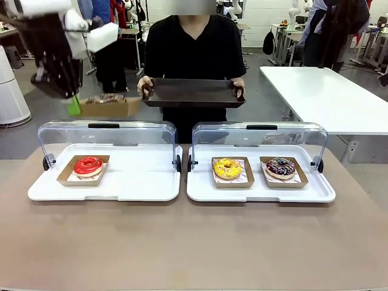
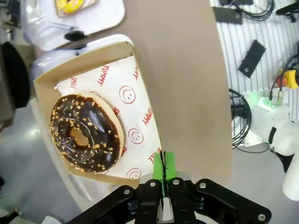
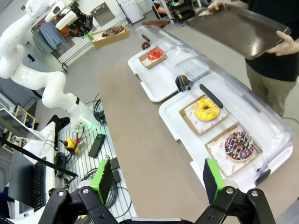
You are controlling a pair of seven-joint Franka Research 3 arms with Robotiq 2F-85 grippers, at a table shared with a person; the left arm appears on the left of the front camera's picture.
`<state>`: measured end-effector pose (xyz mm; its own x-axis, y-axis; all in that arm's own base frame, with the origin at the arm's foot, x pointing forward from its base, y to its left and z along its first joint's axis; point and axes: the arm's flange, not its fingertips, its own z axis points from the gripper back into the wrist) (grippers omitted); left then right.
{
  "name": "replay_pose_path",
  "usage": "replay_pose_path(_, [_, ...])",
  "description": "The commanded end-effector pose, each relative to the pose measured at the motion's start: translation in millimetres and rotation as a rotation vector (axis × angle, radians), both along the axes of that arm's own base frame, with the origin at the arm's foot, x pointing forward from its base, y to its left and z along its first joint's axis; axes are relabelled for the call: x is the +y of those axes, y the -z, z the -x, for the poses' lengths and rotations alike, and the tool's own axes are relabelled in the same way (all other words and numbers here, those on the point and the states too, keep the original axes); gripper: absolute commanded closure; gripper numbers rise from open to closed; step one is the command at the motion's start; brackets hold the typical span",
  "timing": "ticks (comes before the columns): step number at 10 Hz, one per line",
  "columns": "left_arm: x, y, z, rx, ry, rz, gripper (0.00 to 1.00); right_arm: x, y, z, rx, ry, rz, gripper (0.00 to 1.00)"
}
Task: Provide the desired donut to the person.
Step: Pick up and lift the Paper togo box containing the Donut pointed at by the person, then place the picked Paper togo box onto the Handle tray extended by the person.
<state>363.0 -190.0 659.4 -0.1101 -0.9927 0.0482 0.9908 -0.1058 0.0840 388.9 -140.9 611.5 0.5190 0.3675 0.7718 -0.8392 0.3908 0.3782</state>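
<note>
Brown table, white side table, clear lids

The near half of the surface is left bare, so passage from side to side is unhindered there. Farther back, the left white tray and the right white tray are set side by side. Only a narrow gap is left between them, crowded by the black hinge knobs. The left clear lid and the right clear lid are stood up as walls along the trays' far edges — the trays can be reached from the near side, while the person's side is barred. Above and beyond the left lid, the air is taken up by the cardboard box pinched in the left pincer. To its right, the dark tray is held by the person above lid height.
</note>
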Motion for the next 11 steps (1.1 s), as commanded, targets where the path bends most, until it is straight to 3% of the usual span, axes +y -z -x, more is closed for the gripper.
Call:
replay_pose_path(1, [-11,-9,-9,-0.022,-0.028,-0.045,1.0,0,0,-1,-0.01,0.009,-0.01,0.0])
replay_pose_path(3, [-7,1,-8,-0.021,-0.023,-0.091,1.0,0,0,-1,-0.01,0.009,-0.01,0.0])
replay_pose_path(4, [-7,-12,-7,-0.034,-0.001,-0.025,1.0,0,0,-1,-0.01,0.009,-0.01,0.0])
replay_pose_path(11, [-7,-12,-7,-0.034,-0.001,-0.025,1.0,0,0,-1,-0.01,0.009,-0.01,0.0])
